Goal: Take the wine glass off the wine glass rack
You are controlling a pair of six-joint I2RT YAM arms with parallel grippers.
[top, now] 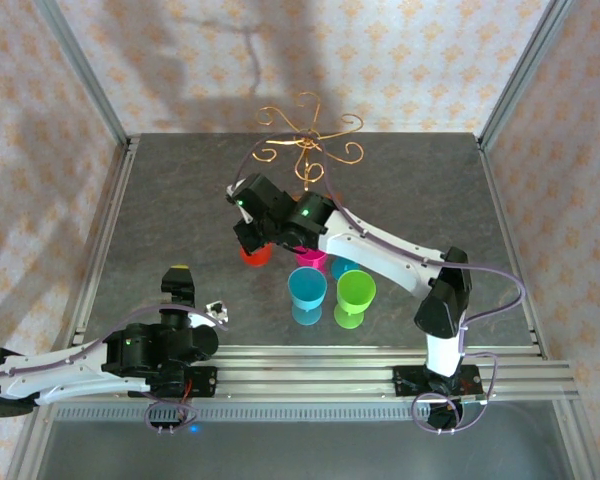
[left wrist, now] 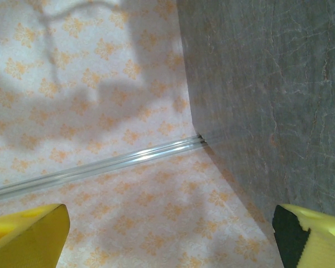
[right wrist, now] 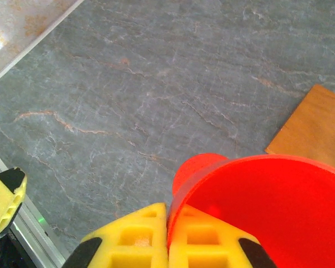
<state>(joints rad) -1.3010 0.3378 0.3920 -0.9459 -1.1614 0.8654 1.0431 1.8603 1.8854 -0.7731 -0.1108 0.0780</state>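
A cyan glass (top: pixel 307 288) and green glass (top: pixel 356 292) stand side by side on the grey table (top: pixel 180 200)

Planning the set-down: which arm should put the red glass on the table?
Right. The right gripper has its jaws shut on the red glass rim, off the rack; the left gripper, jaws open, sits at the near-left corner of the table.

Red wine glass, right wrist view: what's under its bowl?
Under the red wine glass bowl, its round foot shows above the grey table; the bowl hides the stem and any contact.
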